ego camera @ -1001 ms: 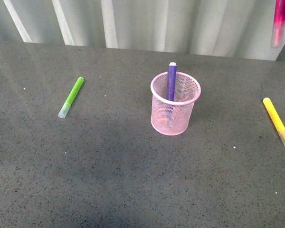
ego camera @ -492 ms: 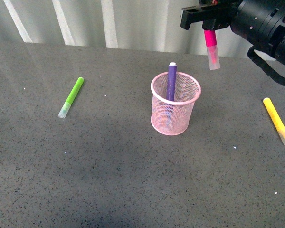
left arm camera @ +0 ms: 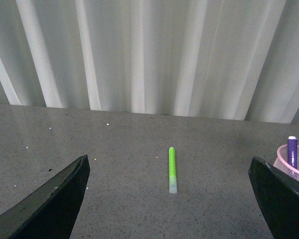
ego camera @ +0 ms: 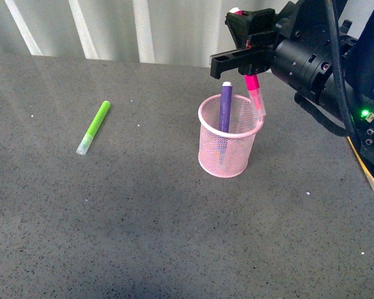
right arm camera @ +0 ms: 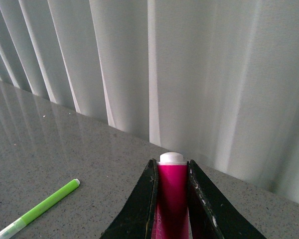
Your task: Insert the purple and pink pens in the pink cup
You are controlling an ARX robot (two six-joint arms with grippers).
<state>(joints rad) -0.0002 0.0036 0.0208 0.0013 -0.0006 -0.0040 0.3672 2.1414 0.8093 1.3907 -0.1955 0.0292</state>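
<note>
The pink cup [ego camera: 219, 159], a pale mesh holder, stands mid-table with the purple pen [ego camera: 225, 106] upright inside it, top above the rim. My right gripper [ego camera: 249, 68] hangs just above the cup's far right side, shut on the pink pen [ego camera: 254, 93]. That pen points down, slightly tilted, and its clear cap reaches the right rim; whether the cap is inside the rim I cannot tell. In the right wrist view the pink pen [right arm camera: 172, 199] sits clamped between the black fingers of the right gripper [right arm camera: 172, 164]. My left gripper [left arm camera: 167, 199] is open and empty. At that view's edge are the cup [left arm camera: 295, 169] and purple pen [left arm camera: 292, 149].
A lime-green marker [ego camera: 93, 128] lies on the grey table at the left, also in the left wrist view [left arm camera: 172, 169] and right wrist view [right arm camera: 37, 209]. A sliver of a yellow marker [ego camera: 366, 167] shows under the right arm. A pleated white curtain [ego camera: 143, 28] lines the table's far edge.
My right arm has come in from the upper right, leftward and down. It has carried the pink pen from above the table to the cup's right rim. The purple pen and cup have not moved.
</note>
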